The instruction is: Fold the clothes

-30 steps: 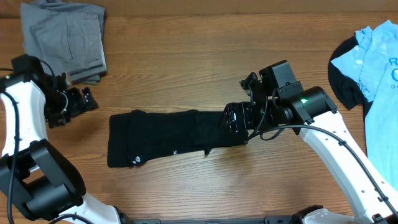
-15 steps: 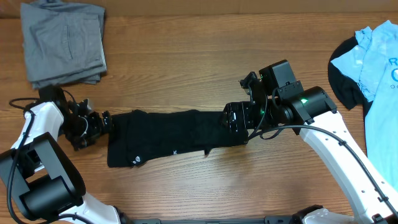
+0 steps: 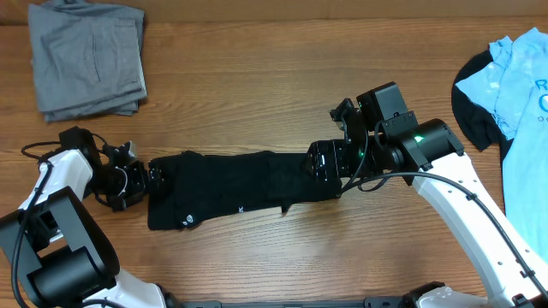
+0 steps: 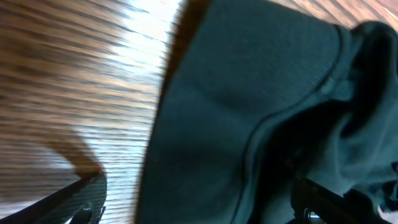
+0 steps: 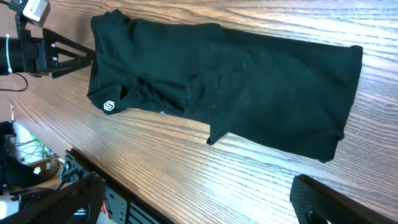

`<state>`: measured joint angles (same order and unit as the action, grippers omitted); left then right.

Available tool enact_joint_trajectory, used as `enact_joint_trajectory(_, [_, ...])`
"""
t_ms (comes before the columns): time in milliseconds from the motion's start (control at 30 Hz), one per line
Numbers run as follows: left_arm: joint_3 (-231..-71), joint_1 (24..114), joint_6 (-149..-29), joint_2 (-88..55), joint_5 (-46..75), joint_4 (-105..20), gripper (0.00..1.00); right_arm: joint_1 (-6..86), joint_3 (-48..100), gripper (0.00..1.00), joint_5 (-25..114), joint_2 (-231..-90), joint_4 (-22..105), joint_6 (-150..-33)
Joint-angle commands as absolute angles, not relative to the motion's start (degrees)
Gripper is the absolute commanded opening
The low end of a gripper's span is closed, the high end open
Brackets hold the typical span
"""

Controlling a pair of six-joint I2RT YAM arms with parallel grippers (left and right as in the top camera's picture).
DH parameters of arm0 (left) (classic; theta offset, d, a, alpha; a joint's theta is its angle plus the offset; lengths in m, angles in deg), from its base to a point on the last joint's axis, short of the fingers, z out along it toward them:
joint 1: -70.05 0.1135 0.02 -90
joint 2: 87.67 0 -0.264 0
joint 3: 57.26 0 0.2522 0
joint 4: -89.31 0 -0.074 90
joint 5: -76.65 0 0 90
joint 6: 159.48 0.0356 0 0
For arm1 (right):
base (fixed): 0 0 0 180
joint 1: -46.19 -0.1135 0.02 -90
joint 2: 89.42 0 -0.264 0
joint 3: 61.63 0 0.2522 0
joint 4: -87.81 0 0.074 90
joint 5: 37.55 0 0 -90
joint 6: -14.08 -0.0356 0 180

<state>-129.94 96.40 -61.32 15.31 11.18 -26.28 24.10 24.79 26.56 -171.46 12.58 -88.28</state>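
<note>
Wooden table (image 3: pixel 257 77), brown, grain running left to right. Three garments lie on it, well apart. Black shirt (image 3: pixel 231 188) – folded into a long strip across the middle, flat, white round logo (image 3: pixel 187 220) near its left end. Grey trousers (image 3: pixel 86 60) – folded, far left corner. Light blue T-shirt (image 3: pixel 522 94) at the right edge, lying over a black cloth (image 3: pixel 475 115).

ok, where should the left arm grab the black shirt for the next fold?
Probably best: take the black shirt at its left short end, far corner, coming in low from the left. It lies as a long flat strip, and that end's edge lies flat on the table. The left gripper sits there, open.
</note>
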Motion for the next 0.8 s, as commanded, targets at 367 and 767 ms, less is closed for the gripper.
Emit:
enact_joint_trajectory(367, [-125.92,92.4,-57.91,16.14,16.67,-26.78,0.93,24.45,24.84,1.0,26.93,-171.53,12.84,-87.84])
enact_joint_trajectory(767, [-125.92,85.32,-60.73,16.14,16.08,-31.92,0.72,24.45,24.84,1.0,26.95,-171.53,12.62,-87.82])
